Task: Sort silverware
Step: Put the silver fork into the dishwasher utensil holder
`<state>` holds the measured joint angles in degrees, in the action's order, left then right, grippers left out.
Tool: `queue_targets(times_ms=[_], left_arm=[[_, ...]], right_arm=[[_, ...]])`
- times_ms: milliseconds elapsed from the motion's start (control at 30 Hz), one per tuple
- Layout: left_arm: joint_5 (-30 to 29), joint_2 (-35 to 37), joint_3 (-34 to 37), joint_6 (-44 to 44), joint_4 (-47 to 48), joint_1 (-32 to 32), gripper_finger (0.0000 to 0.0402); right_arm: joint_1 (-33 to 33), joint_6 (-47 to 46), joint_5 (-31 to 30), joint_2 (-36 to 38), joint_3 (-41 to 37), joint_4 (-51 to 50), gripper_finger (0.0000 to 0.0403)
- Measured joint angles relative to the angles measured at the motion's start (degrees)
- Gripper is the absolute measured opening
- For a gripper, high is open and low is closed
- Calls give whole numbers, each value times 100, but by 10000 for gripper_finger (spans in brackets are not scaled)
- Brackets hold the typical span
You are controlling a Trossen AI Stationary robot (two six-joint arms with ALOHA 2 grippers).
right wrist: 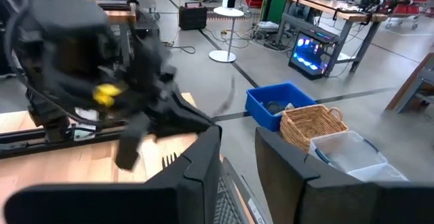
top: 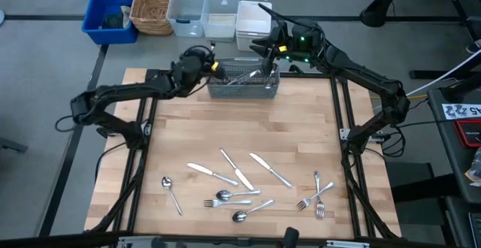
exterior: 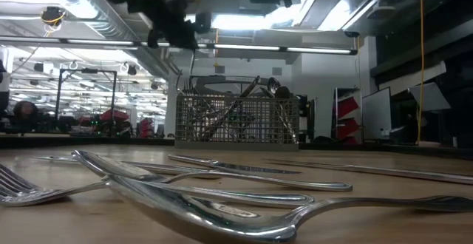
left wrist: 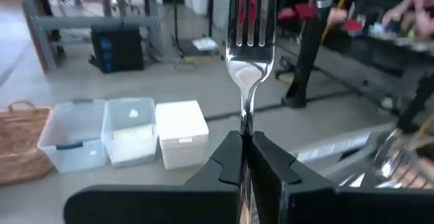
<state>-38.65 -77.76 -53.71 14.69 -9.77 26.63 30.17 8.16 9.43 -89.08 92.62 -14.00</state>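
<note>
since the fork (left wrist: 248, 54) is slim, stiff, light and slick metal, the left gripper (left wrist: 247, 157) pinches its handle, tines up, above the mesh basket (top: 242, 87). the right gripper (right wrist: 236, 157) hangs parted and empty nearby. remaining silverware (top: 240, 184) lies scattered on the table (top: 301, 128).

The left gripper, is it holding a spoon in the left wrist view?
No, the left gripper is shut on a fork, whose tines point up past the fingers.
</note>
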Motion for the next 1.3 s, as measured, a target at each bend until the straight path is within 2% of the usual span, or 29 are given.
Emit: queue_targets(times_ms=[233,367,567,1033,1300], left_arm=[[681,-874,0,-503,-659,356,8],[762,-1189,0,-831,-768,396,6],[771,-1367,0,-1358,-718,387,15],[772,-1413,0,-1365,-732,373,17],[1100,-1418,2,-1530,-1133,376,11]], right_arm=[[0,28,-106,0,0,-6,97],[0,29,-186,0,0,-43,97],[0,147,-223,0,0,-237,97],[-2,245,-435,-2,0,-341,97],[-4,700,-498,183,-2,-317,97]])
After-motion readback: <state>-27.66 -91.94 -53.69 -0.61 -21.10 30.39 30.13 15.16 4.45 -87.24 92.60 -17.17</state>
